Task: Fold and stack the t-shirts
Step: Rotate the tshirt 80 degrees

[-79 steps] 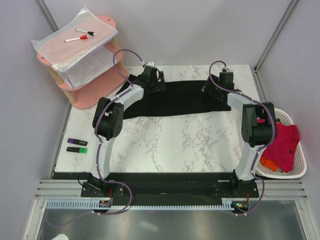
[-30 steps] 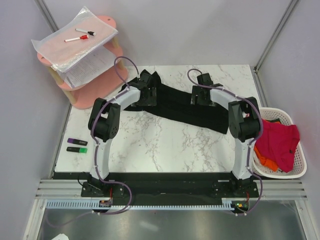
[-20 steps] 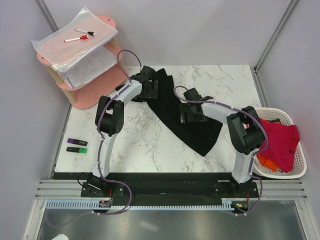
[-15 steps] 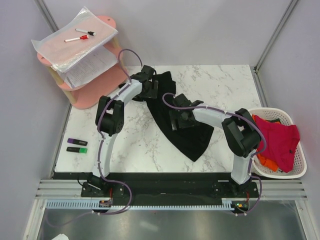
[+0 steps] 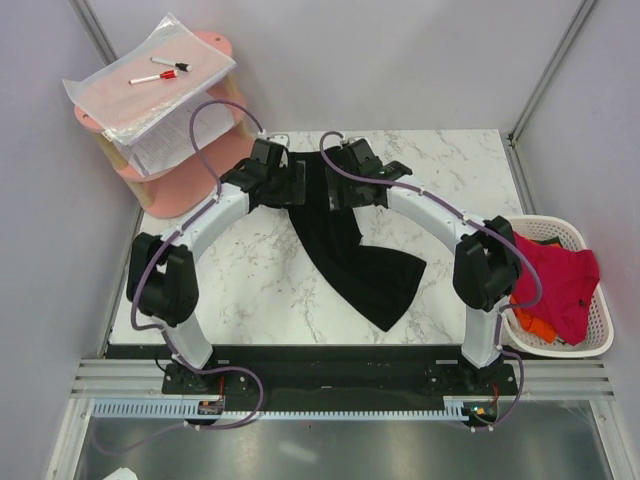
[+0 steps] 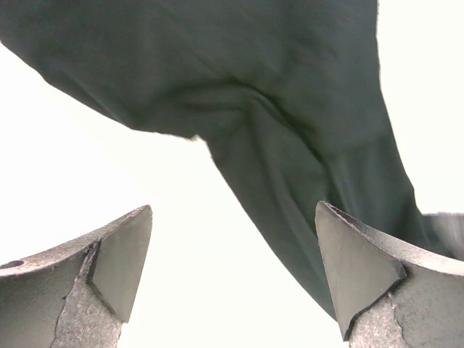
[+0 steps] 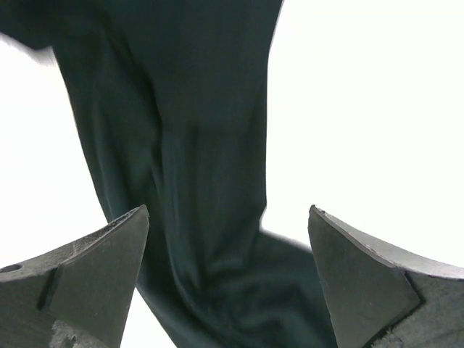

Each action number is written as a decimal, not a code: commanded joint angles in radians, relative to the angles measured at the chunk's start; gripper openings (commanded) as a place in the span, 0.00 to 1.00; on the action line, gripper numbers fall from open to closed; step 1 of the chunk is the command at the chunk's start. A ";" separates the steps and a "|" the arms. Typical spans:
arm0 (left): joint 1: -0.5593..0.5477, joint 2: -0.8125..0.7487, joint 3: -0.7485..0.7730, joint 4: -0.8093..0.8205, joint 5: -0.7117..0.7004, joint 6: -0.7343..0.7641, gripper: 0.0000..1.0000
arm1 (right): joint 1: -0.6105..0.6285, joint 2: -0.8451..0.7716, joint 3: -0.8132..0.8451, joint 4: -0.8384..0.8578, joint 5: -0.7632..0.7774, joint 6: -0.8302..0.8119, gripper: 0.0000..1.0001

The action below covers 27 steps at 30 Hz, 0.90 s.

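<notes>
Now the left fingers [image 6: 119,264] stand wide and empty, just left of the soft black cloth t-shirt [image 5: 350,250]. It is a long band running from near the tabletop's far edge, slanting rightward toward the near edge. The right fingers [image 7: 362,275], equally wide, hover just right of its far end. The wrist views show creases; only the overhead view shows its full length.

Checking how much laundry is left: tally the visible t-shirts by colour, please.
Black t-shirt: 1
Red t-shirt: 1
Orange t-shirt: 1
Dark green t-shirt: 1
Total: 4 visible; the basket may hide more.
</notes>
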 commanded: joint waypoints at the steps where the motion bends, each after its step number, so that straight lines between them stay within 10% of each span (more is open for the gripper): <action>1: -0.088 -0.052 -0.156 0.076 0.050 -0.064 1.00 | -0.064 0.125 0.107 0.102 0.006 -0.044 0.98; 12: -0.286 -0.088 -0.327 0.176 0.027 -0.194 1.00 | -0.181 0.481 0.469 0.333 -0.260 -0.076 0.98; 27: -0.291 -0.023 -0.315 0.129 -0.062 -0.189 1.00 | -0.157 0.490 0.517 0.400 -0.353 -0.130 0.98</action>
